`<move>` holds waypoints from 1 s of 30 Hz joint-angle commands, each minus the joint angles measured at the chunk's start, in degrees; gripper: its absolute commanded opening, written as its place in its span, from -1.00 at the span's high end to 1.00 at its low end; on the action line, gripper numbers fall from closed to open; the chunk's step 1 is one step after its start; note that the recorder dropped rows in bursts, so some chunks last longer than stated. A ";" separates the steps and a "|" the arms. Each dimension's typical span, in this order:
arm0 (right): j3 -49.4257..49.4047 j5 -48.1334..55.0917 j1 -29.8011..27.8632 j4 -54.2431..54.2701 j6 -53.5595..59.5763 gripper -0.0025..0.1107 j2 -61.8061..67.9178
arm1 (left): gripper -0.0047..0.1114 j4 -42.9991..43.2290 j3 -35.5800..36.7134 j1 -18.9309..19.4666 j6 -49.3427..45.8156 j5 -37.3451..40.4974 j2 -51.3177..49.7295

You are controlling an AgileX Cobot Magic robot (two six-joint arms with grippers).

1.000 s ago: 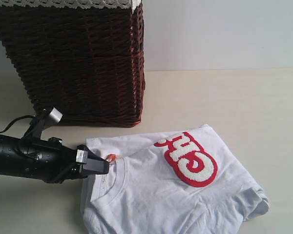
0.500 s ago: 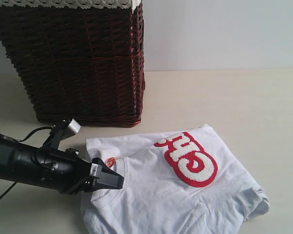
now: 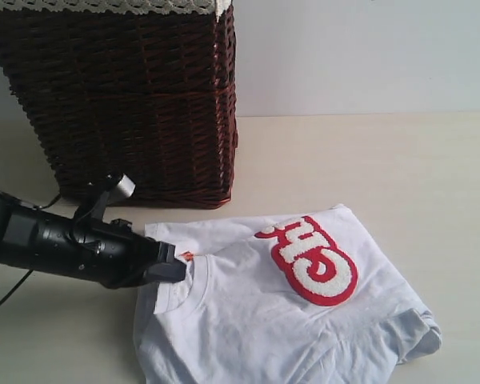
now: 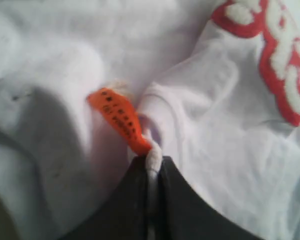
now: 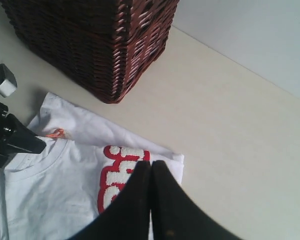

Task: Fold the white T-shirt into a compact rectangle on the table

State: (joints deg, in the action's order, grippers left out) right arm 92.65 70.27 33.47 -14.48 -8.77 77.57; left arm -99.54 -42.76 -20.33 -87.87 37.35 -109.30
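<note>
Your white T-shirt (image 3: pixel 248 328) lies rumpled and partly folded on the table (image 3: pixel 400 160), near the basket (image 3: pixel 128 104). It has fluffy white letters (image 3: pixel 314 264) edged in red. Your left gripper (image 3: pixel 178 270) pinches its collar beside the orange tag (image 4: pixel 121 120). Your right gripper (image 5: pixel 150 166) is pressed together, holding nothing.

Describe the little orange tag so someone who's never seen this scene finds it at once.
Start at the dark wicker basket; the white T-shirt lies in front of it. At its neck, by the left gripper, sits the orange tag: the only orange amid white cloth and red lettering.
</note>
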 commanded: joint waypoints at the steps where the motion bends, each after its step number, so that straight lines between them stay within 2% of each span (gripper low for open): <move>1: 0.31 -0.31 -0.29 -0.10 0.15 0.96 0.58 | 0.92 -0.41 -4.51 -0.22 2.66 6.13 2.75; 8: 0.31 -0.31 -0.29 -0.10 0.15 0.96 2.01 | 0.92 7.62 -13.49 -0.22 5.41 -1.75 5.02; 13: 0.31 -0.31 -0.29 -0.10 0.15 0.96 2.83 | 0.91 9.26 -14.81 -0.22 1.84 -12.31 4.18; 15: 0.31 -0.31 -0.29 -0.10 0.15 0.96 3.24 | 0.82 8.99 -14.81 -0.22 3.20 -16.08 3.21; 18: 0.31 -0.31 -0.29 -0.10 0.15 0.96 3.75 | 0.42 8.99 -14.81 -0.22 4.17 -16.26 1.44; 22: 0.31 -0.31 -0.29 -0.10 0.39 0.96 4.48 | -0.39 9.42 -14.81 -0.22 4.81 -12.82 0.80; 23: 0.31 -0.31 -0.29 -0.10 0.65 0.96 4.76 | -0.49 9.85 -14.81 -0.22 5.14 -11.73 0.94; 24: 0.31 -0.31 -0.29 -0.10 0.71 0.96 5.06 | -0.52 11.19 -14.81 -0.22 6.31 -11.00 1.29; 26: -0.37 -0.31 -0.29 -0.37 0.71 0.96 5.55 | -0.45 13.82 -14.81 -0.22 8.76 -10.65 2.34; 30: -3.98 -0.31 -0.29 -3.06 0.71 0.96 5.91 | -0.17 20.25 -14.70 -0.12 16.42 -10.65 5.46</move>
State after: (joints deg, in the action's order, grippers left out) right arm 90.92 70.17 33.47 -15.29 -8.44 83.14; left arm -83.39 -57.14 -20.33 -76.32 26.08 -106.20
